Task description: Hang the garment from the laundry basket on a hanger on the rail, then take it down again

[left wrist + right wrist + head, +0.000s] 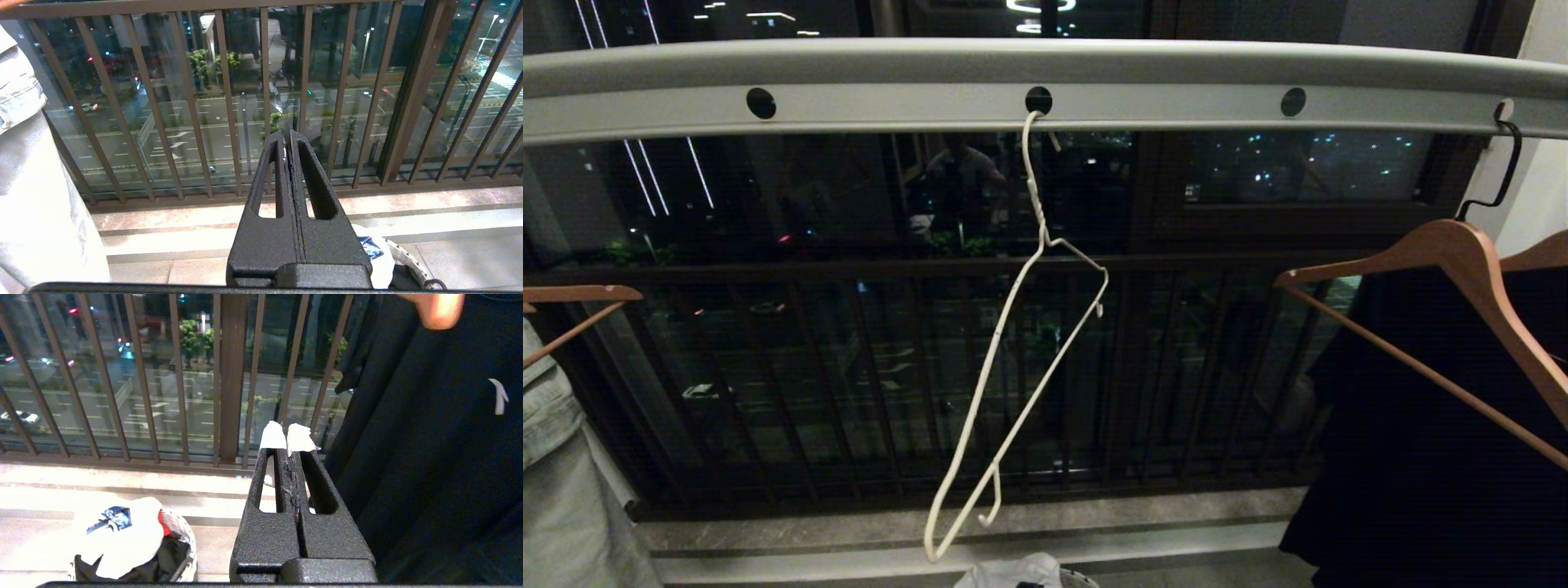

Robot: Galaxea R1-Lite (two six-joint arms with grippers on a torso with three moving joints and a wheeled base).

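Note:
A thin white wire hanger [1013, 343] hangs bare and tilted from the middle hole of the pale grey rail [898, 106]. The white garment [122, 535] with its dark blue print lies bunched in the laundry basket [186, 547] on the floor; its top edge peeks in at the bottom of the head view [1013, 572] and beside the left gripper [378, 255]. My left gripper [287, 136] is shut and empty, pointing at the balcony railing. My right gripper [286, 435], white tape on its tips, is shut and empty too. Neither arm shows in the head view.
A black garment [1421, 425] hangs on a brown wooden hanger [1462, 261] at the right, close beside my right gripper. A pale blue denim garment [556, 457] on another wooden hanger [572, 298] hangs at the left. The dark balcony railing [866, 367] and a stone sill [1094, 523] lie ahead.

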